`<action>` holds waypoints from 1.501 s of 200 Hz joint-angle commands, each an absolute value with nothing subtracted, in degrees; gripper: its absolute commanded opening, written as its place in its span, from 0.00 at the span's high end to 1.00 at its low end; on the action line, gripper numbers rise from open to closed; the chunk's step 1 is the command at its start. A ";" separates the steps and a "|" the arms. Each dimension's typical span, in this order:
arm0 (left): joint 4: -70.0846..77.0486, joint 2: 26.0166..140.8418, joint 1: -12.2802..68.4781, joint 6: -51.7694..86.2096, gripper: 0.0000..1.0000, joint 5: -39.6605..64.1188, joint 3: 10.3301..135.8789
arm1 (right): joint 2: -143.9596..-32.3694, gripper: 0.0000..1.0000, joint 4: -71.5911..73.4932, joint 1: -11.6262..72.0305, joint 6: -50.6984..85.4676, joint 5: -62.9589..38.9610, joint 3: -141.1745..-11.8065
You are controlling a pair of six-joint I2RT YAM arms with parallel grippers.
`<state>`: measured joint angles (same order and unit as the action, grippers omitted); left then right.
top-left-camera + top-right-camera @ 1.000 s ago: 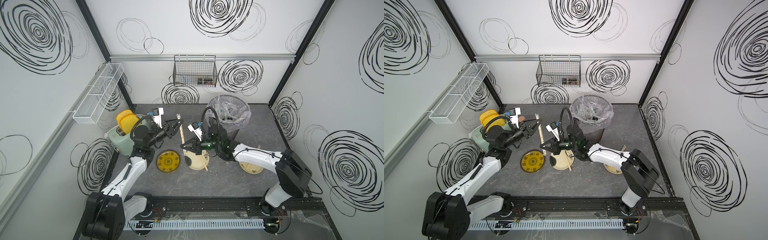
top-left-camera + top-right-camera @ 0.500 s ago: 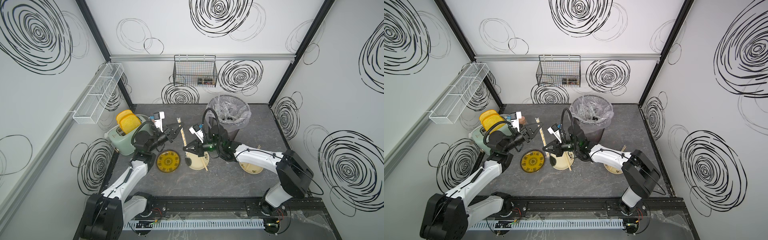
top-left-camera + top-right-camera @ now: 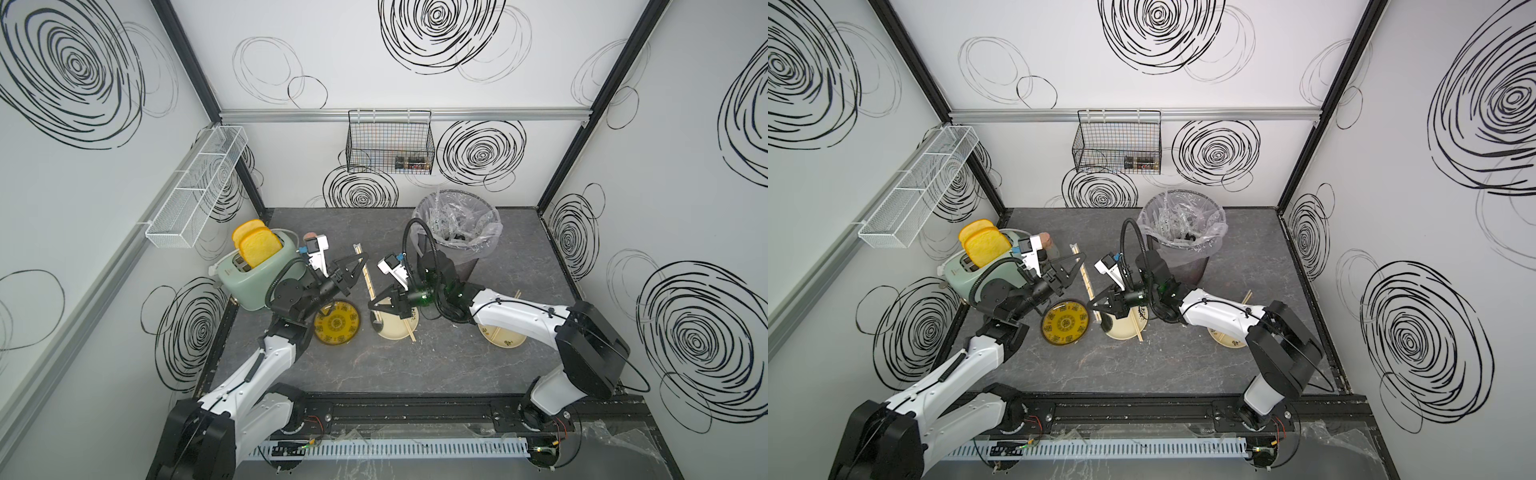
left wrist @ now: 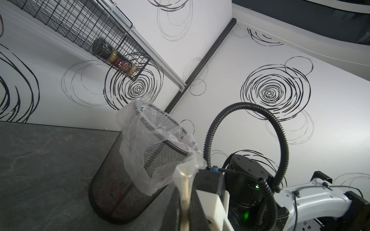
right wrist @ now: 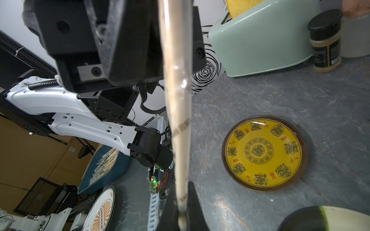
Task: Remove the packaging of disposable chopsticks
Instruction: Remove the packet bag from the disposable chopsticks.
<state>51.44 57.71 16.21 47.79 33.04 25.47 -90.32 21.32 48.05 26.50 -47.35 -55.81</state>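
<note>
We see a dark grey, marble-veined surface boxed in by white walls drawn over with black swirls, with black posts in the corners. A black wire basket holding small jars hangs on the back wall, and a white wire shelf hangs on the left wall. At the back of the surface stands a black mesh bin lined with clear plastic. At the left a mint-green toaster holds two yellow toast slices. Nearer the front lie a round yellow patterned plate, a cream plate with a loose wooden stick across it, and a second cream plate partly under the right arm. Between the arms, above the gap between the yellow and cream plates, a pair of pale wooden chopsticks sits inside its long clear plastic sleeve, held slanted off the surface. The left tool is closed on the sleeve near its far end, where empty plastic reaches past the stick tip. The right tool is closed on the chopsticks through the sleeve at the near end.
</note>
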 commanded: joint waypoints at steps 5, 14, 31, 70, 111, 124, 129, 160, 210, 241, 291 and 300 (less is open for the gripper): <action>45.35 57.80 20.54 45.62 0.90 39.65 20.90 | -84.56 1.00 32.87 45.97 27.77 -41.92 -58.17; 45.35 57.83 21.21 45.62 0.89 39.47 20.54 | -84.21 1.00 32.87 45.97 27.66 -41.74 -57.94; 45.41 57.61 22.67 45.70 0.89 38.68 19.82 | -83.87 1.00 32.87 45.84 27.51 -41.50 -57.61; 45.62 56.72 24.65 45.88 0.89 36.96 18.19 | -82.83 1.00 31.76 45.81 27.05 -40.80 -57.40; 39.48 54.46 22.97 44.97 0.68 37.09 24.24 | -82.09 1.00 31.73 45.97 26.89 -41.20 -55.00; 35.36 53.80 21.26 43.98 0.52 38.01 27.73 | -81.64 1.00 31.64 46.14 26.88 -40.95 -54.21; 34.25 53.64 20.50 43.71 0.49 38.63 29.10 | -81.41 1.00 31.64 46.14 26.81 -40.77 -53.88; 28.71 55.21 15.91 42.54 0.38 43.07 36.77 | -80.23 1.00 31.55 46.49 26.58 -40.08 -52.53; 32.47 59.61 14.85 44.61 0.31 45.39 44.02 | -79.90 1.00 31.47 46.93 26.52 -40.38 -52.25; 36.76 61.64 15.16 46.84 0.29 46.10 46.02 | -79.72 1.00 31.35 47.02 26.60 -40.38 -51.73; 38.49 63.32 16.99 47.64 0.64 46.43 44.44 | -79.72 1.00 31.55 47.11 26.43 -40.34 -51.77; 38.66 63.09 17.26 47.56 0.68 46.27 43.44 | -79.85 1.00 31.47 47.11 26.46 -40.38 -51.86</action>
